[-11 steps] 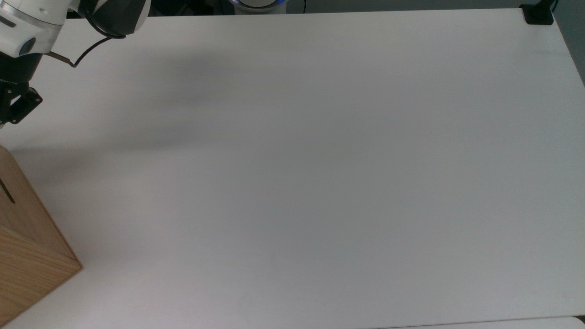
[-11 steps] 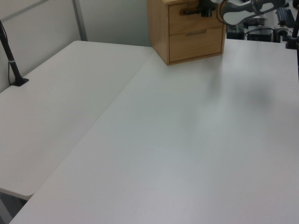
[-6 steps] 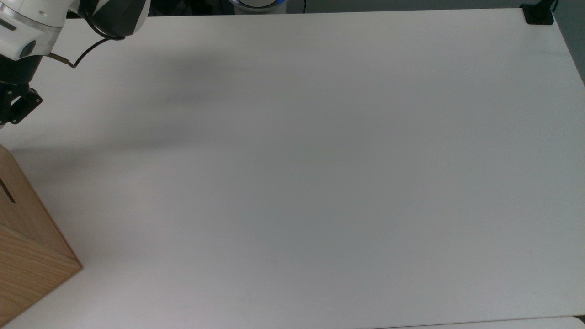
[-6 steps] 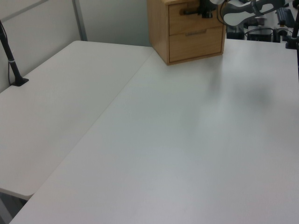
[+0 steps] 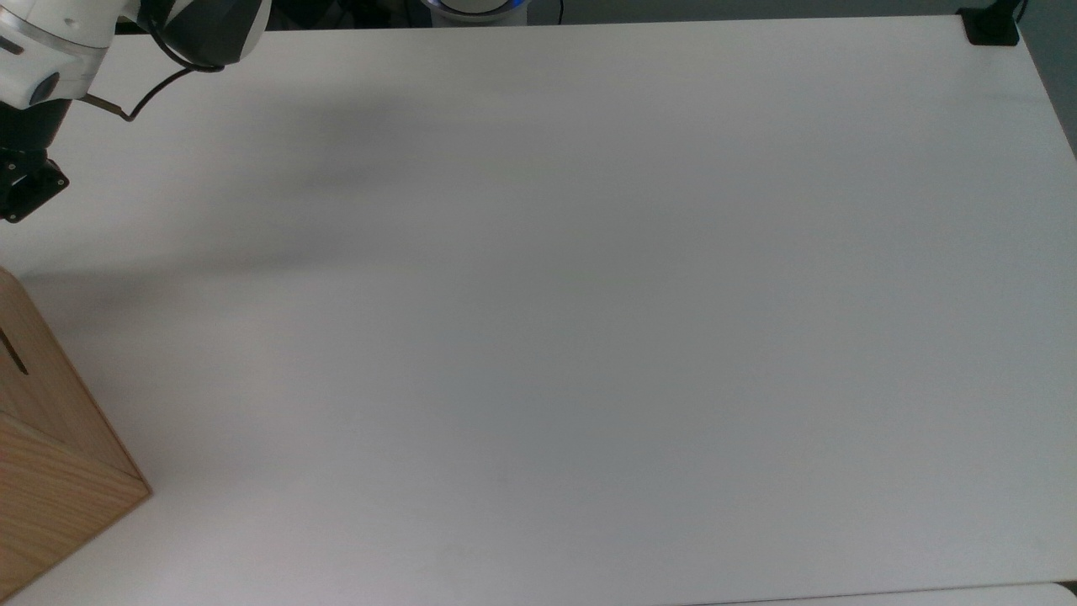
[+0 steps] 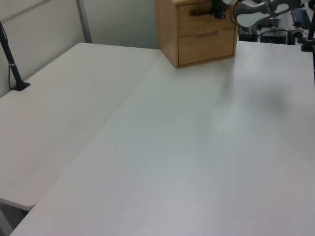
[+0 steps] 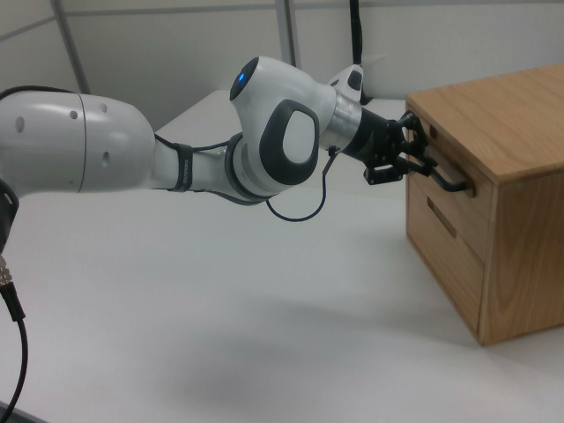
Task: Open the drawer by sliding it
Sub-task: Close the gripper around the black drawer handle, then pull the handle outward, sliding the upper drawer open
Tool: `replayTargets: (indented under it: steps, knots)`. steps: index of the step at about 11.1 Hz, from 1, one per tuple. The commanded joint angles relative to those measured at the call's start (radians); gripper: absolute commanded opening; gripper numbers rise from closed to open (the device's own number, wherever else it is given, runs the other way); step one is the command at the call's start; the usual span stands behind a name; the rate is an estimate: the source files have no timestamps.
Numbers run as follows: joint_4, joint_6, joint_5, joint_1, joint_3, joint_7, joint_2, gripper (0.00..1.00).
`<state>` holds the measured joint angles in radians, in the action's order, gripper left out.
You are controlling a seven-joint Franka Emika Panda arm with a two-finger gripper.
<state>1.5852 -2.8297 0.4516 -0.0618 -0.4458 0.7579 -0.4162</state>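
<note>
A pale wooden cabinet stands at the right view's right. Its upper drawer carries a black bar handle, and the drawer front sits flush with the cabinet body. My gripper is right at the handle's middle, level with it. In the left view the drawer is at the top edge, with the gripper at the middle of its handle. In the top view the gripper hangs at the left edge, above the cabinet's corner.
A lower drawer with a narrow slot pull sits under the upper one. The white table stretches wide around the cabinet. A black clamp post stands at the left view's left edge, and another mount sits at the top view's far right corner.
The gripper has crept upward in the top view and a little to the right in the left view. The drawer front shows no clear movement.
</note>
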Motion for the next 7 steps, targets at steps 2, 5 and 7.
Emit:
replayTargets:
  steps: [2, 5, 7]
  knots:
    - [0.134, -0.023, 0.010, 0.020, -0.007, 0.000, 0.135, 0.00]
    - [0.251, -0.017, 0.013, 0.042, -0.001, 0.004, 0.256, 0.00]
    - [0.324, -0.013, 0.013, 0.075, -0.001, 0.000, 0.325, 0.00]
